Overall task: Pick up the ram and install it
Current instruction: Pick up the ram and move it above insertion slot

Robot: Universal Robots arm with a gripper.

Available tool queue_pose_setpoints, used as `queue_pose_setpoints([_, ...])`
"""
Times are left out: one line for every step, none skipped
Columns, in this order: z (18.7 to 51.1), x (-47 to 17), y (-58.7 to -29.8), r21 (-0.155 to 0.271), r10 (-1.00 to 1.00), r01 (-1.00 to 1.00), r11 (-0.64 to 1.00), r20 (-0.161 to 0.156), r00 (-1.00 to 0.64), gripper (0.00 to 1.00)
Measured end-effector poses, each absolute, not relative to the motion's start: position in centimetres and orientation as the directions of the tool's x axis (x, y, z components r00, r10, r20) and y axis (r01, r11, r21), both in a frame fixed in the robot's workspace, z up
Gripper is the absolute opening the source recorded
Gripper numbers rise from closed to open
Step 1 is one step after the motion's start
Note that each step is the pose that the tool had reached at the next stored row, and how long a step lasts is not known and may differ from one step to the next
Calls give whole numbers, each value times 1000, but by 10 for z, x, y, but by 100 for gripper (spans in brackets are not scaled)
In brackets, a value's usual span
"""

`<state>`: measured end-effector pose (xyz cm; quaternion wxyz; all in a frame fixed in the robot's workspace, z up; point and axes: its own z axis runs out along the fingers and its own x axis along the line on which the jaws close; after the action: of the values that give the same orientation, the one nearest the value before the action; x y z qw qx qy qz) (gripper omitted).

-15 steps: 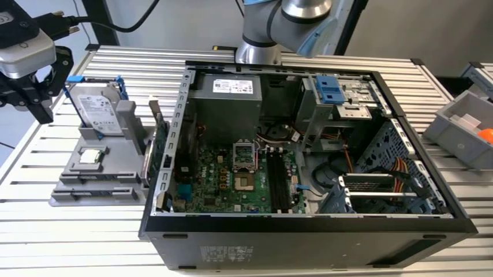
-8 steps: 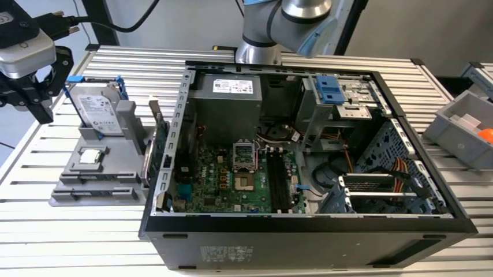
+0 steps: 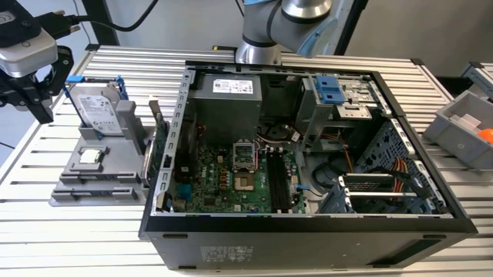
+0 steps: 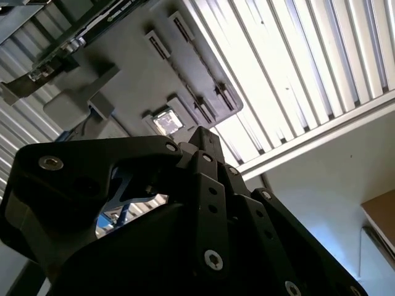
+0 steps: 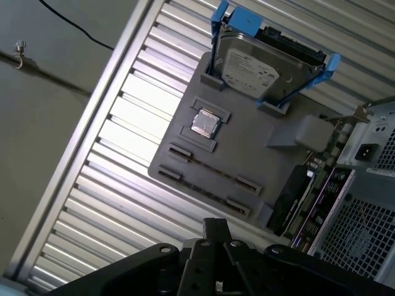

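Observation:
No ram stands between the end clips of the grey holder (image 5: 247,148), below the small silver chip (image 5: 205,123). My gripper (image 3: 40,112) hangs above the table at the exterior view's far left, beside and higher than the holder (image 3: 92,173). In both wrist views the black fingertips (image 5: 216,225) meet in a narrow point with nothing between them, so the gripper (image 4: 202,134) appears shut and holds nothing. Long black memory slots (image 3: 277,180) lie on the green motherboard inside the open computer case (image 3: 308,222).
A silver hard drive in a blue frame (image 3: 99,112) stands upright at the holder's back. A green expansion card (image 3: 158,151) stands between holder and case wall. A grey bin (image 3: 466,124) with an orange item sits at the exterior view's right. The arm's base (image 3: 258,49) is behind the case.

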<state>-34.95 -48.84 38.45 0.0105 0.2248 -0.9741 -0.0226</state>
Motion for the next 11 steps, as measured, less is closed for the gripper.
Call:
queue_pose_setpoints([385,-350,-488,49,-440,-440,897,10,-898,0])
queue_pose_setpoints([385,-350,-488,49,-443,-442,896,10,-897,0])
queue_pose_setpoints([385,-350,-488,49,-445,-444,895,10,-895,0])
queue_pose_setpoints([385,-350,-488,49,-447,-446,894,10,-894,0])
queue_pose_setpoints([385,-350,-488,49,-449,-448,892,10,-893,0])
queue_pose_setpoints([385,-350,-488,49,-451,-451,891,10,-892,0])
queue_pose_setpoints([385,-350,-488,49,-454,-453,890,10,-891,0])
queue_pose_setpoints([385,-350,-488,49,-456,-455,889,10,-890,0])
queue_pose_setpoints([385,-350,-488,49,-458,-457,888,10,-889,0])
queue_pose_setpoints([385,-350,-488,49,-459,-459,887,10,-888,0])
queue_pose_setpoints([385,-350,-488,49,-460,-459,887,10,-888,0])
